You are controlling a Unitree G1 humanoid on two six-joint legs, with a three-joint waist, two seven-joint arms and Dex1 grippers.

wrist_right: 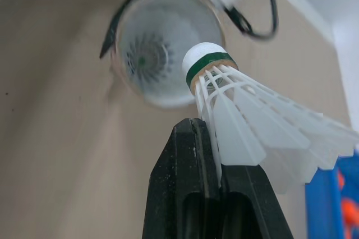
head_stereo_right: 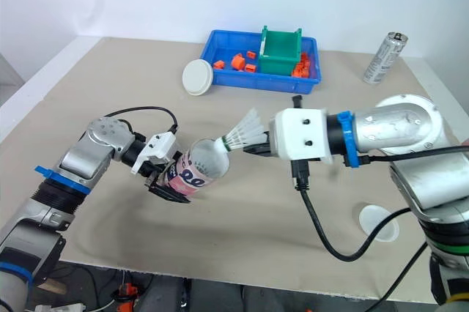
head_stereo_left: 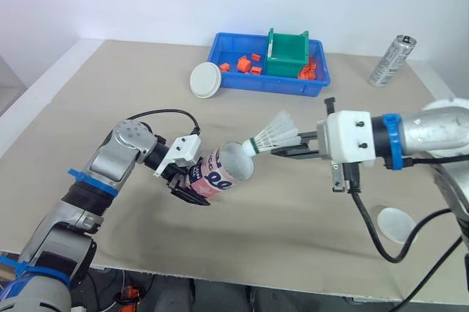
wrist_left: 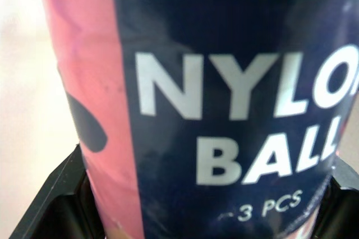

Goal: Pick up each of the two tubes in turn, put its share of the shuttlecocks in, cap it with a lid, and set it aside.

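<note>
Above the middle of the tan table (head_stereo_left: 146, 92), a pink and navy tube (head_stereo_left: 222, 171) printed "NYLON BALL 3 PCS" is held off the surface by the left gripper (head_stereo_left: 187, 186). Its black fingers are clamped around the tube's lower body. The tube is tilted so that its open mouth faces the robot's right.

A white shuttlecock (head_stereo_left: 274, 135) is pinched by the skirt between the pressed-together fingers of the right gripper (head_stereo_left: 278, 151). Its green-banded cork is aimed at the mouth and lies just at the rim, not yet inside. In the right wrist view, what is taken for a seated shuttlecock (wrist_right: 147, 56) is seen at the tube's bottom.

The step in hand is judged to be the filling of this tube; capping and setting aside are not yet begun. For the next move, the cork must be lined up with the tube's axis and pushed in cork first. The skirt should be released while it is still outside the rim, then pushed in, since its flared edge could catch there.

A lid is then needed. One white lid (head_stereo_left: 205, 80) lies just beside the blue tray (head_stereo_left: 278, 87), and a second lid (head_stereo_left: 394, 225) lies near the front edge on the robot's right.
</note>
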